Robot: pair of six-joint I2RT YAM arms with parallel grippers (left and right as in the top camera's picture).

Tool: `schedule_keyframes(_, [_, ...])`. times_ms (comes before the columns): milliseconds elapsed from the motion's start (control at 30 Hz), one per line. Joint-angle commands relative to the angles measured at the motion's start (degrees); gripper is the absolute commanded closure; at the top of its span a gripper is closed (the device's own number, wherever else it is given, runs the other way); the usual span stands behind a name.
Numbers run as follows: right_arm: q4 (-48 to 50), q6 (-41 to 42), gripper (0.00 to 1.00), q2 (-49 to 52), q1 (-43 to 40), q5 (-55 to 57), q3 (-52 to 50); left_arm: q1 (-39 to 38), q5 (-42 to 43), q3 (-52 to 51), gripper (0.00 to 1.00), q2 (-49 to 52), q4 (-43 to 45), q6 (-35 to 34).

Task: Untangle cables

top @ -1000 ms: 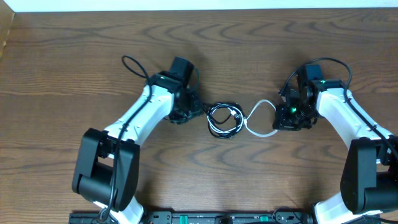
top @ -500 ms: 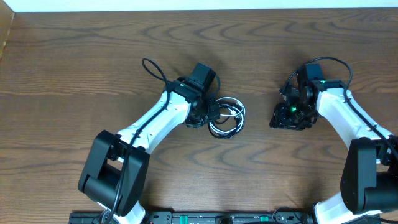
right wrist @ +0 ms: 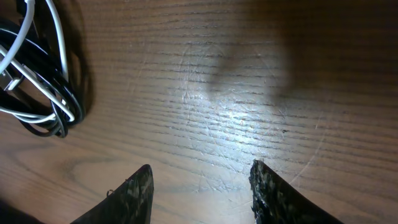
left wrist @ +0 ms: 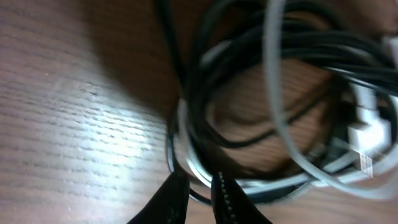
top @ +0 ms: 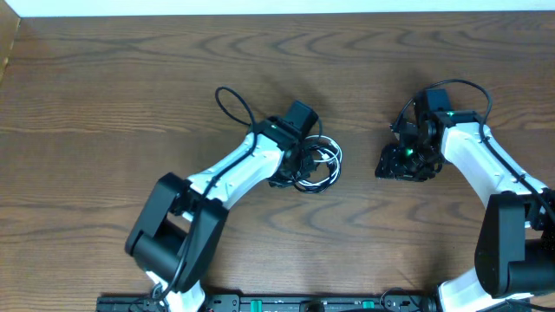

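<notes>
Left tool (left wrist: 198, 196) shifted right onto cables (top: 323, 156), nearly together, grip unclear; right tool (right wrist: 201, 167) apart, empty.

The black cable (right wrist: 82, 87) and white cable (right wrist: 61, 56) lie intertwined in one small, flat coil of overlapping loops. It sits mid-scene, slightly right of centre.

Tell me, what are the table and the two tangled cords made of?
The table: apparently dark wood or wood-look laminate; visible grain, soft sheen under light. The black cable and white cable: probably smooth plastic or rubber jackets; they bend into loose loops.
</notes>
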Motion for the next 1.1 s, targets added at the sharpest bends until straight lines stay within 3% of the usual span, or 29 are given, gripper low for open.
schedule_keyframes(0, [-0.04,0.00,0.53,-0.90,0.24,0.07,0.46,0.07,-4.57,-0.74,0.81,2.03,0.00,-3.13])
schedule_keyframes(333, [-0.07,0.00,0.53,-0.90,0.26,0.02,0.46,-0.07,-6.36,-0.79,0.82,5.22,1.66,-4.11])
schedule_keyframes(433, [-0.09,0.00,0.53,-0.90,0.26,0.00,0.46,-0.09,-5.79,-0.79,0.92,6.54,1.64,-4.13])
schedule_keyframes(500, [-0.07,-0.02,0.54,-0.90,0.26,-0.22,0.46,-0.09,-5.73,-0.76,0.93,6.69,1.60,-4.11])
schedule_keyframes(600, [0.28,-0.85,0.60,-0.90,0.26,-3.30,0.48,-0.09,-5.73,-0.72,0.93,6.16,1.60,-3.76])
schedule_keyframes(700, [1.55,-5.70,0.66,-1.27,0.33,-13.35,0.50,-0.02,-5.27,0.00,0.93,3.85,1.25,1.09])
schedule_keyframes(867, [5.42,-10.73,0.63,-2.93,2.08,-26.45,0.55,-0.04,-4.22,0.55,0.92,-3.56,1.25,5.09])
schedule_keyframes(1067, [11.80,-6.21,0.53,-4.13,6.27,-29.11,0.55,-0.04,-3.74,0.55,0.92,-11.32,1.29,5.27])
